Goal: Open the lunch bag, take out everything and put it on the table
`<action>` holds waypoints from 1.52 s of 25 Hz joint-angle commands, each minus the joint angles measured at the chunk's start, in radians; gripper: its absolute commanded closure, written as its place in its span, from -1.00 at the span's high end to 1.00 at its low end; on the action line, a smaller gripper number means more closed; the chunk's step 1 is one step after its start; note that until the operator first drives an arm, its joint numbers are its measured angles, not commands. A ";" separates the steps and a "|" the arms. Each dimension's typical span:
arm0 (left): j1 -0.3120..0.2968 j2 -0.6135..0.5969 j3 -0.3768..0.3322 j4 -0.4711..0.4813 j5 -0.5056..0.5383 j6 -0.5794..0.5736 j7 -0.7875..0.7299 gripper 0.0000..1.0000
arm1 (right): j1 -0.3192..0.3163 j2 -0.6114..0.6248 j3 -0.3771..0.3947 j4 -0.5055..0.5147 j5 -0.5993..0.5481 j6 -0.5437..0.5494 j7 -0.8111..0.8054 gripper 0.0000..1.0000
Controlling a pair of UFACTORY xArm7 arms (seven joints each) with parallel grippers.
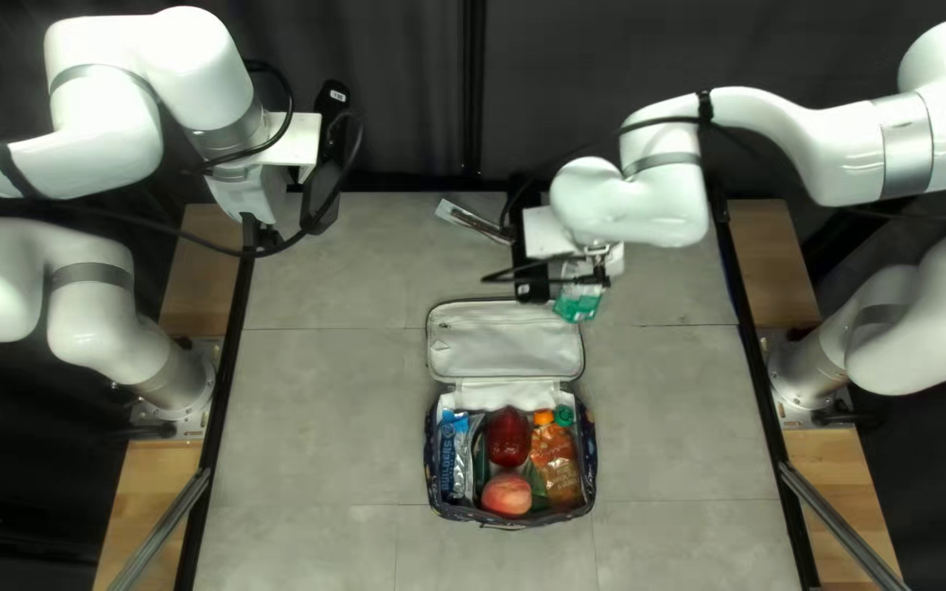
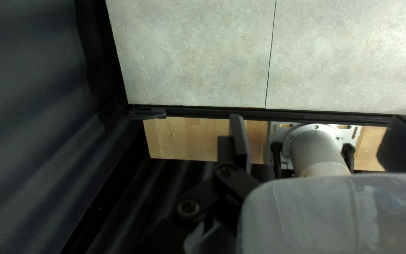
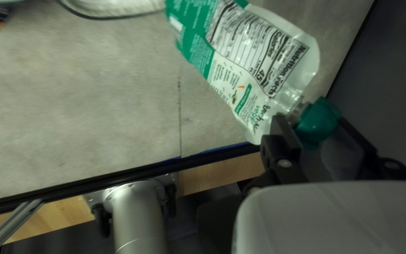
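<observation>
Right pincer (image 3: 315, 139) is clamped on the cap end of a green pouch (image 3: 245, 53). The pouch dangles over the table (image 1: 342, 394), right by the far corner of the flipped-back lid (image 1: 506, 341) of the bag (image 1: 432, 472). Left pincer (image 2: 317, 121) is wide open and holds nothing, well off to the bag's far left. The bag's got a blue bar (image 1: 454, 451), a red fruit (image 1: 508, 437), a peach (image 1: 507, 494) and an orange pouch (image 1: 555, 464) inside.

Glossy plastic pouch (image 3: 245, 60) — matt, stone-look table (image 1: 342, 394), wooden edges.
</observation>
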 commanded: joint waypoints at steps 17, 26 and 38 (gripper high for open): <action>0.000 0.000 0.000 0.000 0.000 0.000 0.000 1.00 | -0.144 0.100 -0.141 0.012 -0.119 -0.061 0.036 -1.00; 0.000 0.000 0.000 0.000 0.000 0.000 0.000 1.00 | -0.125 0.158 -0.128 -0.030 -0.160 -0.055 0.187 -1.00; 0.000 0.000 0.000 0.000 0.000 0.000 0.000 1.00 | -0.062 0.150 -0.070 -0.084 -0.186 -0.020 0.322 -1.00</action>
